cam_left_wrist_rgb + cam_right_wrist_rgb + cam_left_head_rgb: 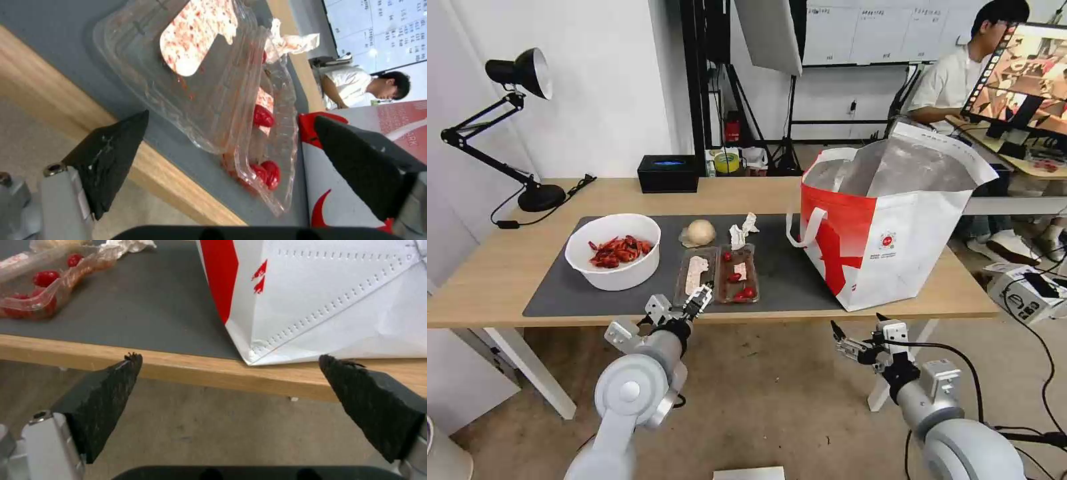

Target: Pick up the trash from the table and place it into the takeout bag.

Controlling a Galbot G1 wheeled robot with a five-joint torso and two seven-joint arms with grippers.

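While both arms sit low at the front edge, the table (507, 267) carries everything on or around its dark grey mat (787, 267). Takeout bag (894, 233) stands upright at the mat's right end, mouth open, foil lining visible, red panel facing left; its lower corner reaches the table's front edge in the right wrist view (311, 306). White bowl of red shells (614, 252) on the mat's left part. Clear plastic tray (717, 275) lies near the front middle of the mat, two compartments side by side: white label piece in the left one, red tomatoes (735, 277) in the right one. Left wrist view has the tray (200, 83) close ahead. Round beige bun (700, 232) behind the tray, crumpled white tissue (742, 232) just right of the bun. Black tissue box (668, 173) at the table's back edge, off the mat. Desk lamp (520, 127) on the far left.

Left gripper (684, 307) at the table's front edge, just at the tray's near end, fingers spread wide, holding nothing. Right gripper (857, 333) below and in front of the bag's corner, apart from the table, fingers wide apart, nothing held; same in its wrist view (227, 363).
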